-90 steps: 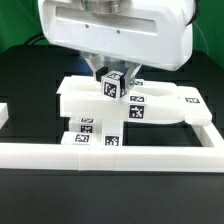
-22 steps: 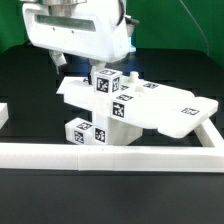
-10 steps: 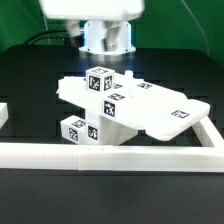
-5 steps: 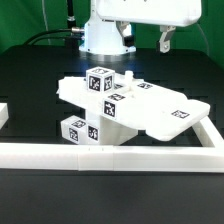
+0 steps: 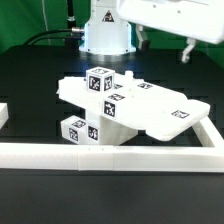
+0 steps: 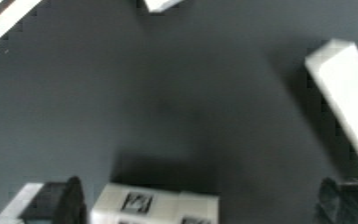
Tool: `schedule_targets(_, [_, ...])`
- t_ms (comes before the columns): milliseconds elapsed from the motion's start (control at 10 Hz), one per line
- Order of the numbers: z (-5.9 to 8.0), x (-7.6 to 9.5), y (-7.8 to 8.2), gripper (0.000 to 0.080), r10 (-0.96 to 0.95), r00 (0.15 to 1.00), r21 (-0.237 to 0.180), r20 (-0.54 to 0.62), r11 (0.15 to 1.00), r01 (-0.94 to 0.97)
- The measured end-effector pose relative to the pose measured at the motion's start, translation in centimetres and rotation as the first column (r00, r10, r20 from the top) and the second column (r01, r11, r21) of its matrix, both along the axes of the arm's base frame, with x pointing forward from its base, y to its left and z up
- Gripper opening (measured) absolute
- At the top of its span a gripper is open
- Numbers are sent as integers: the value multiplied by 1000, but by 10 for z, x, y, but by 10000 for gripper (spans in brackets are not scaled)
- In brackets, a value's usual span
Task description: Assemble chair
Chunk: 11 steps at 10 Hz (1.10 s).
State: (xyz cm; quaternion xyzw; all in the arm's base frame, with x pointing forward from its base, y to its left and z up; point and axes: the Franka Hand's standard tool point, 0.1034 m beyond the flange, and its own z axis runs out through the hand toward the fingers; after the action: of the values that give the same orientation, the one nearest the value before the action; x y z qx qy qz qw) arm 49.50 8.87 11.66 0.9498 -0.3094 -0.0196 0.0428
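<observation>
The chair parts (image 5: pixel 140 108) stand joined in the middle of the black table: a flat white tagged panel lies tilted, with one blocky tagged leg (image 5: pixel 100 80) upright on it, another leg (image 5: pixel 84 130) under it, and a small peg (image 5: pixel 127 77) sticking up. My gripper (image 5: pixel 165 45) hangs behind them toward the exterior view's right, open with nothing in it. In the wrist view the gripper (image 6: pixel 202 198) shows two dark fingers (image 6: pixel 51 203) wide apart. A white tagged part (image 6: pixel 149 205) lies far below between them, untouched.
A long white border rail (image 5: pixel 110 153) runs along the front and turns back at the exterior view's right (image 5: pixel 214 126). A short rail piece (image 5: pixel 3 113) sits at the left edge. The arm's base (image 5: pixel 105 35) stands behind the parts. In the wrist view, a white rail (image 6: pixel 345 95) crosses the dark table.
My gripper has let go of the upright leg and swung toward the exterior view's right. The chair parts have turned together.
</observation>
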Motion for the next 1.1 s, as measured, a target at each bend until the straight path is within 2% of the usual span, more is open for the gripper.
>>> schedule_targets(200, [-1, -1, 1, 649, 4, 1000, -1, -2, 1000, -4])
schedule_targets(300, [0, 2, 1, 649, 17, 1000, 16, 14, 1000, -18])
schedule_targets(400, [-1, 4, -1, 649, -3, 997, 57, 78, 998, -2])
schedule_targets(500, [-10, -5, 3, 649, -12, 992, 78, 126, 997, 2])
schedule_targets(700, [-28, -19, 24, 649, -48, 982, 115, 181, 993, 27])
schedule_targets(800, [-31, -21, 31, 649, -40, 984, 119, 173, 993, 19])
schedule_targets(1100, [-31, -21, 28, 649, -27, 985, 116, 171, 993, 7])
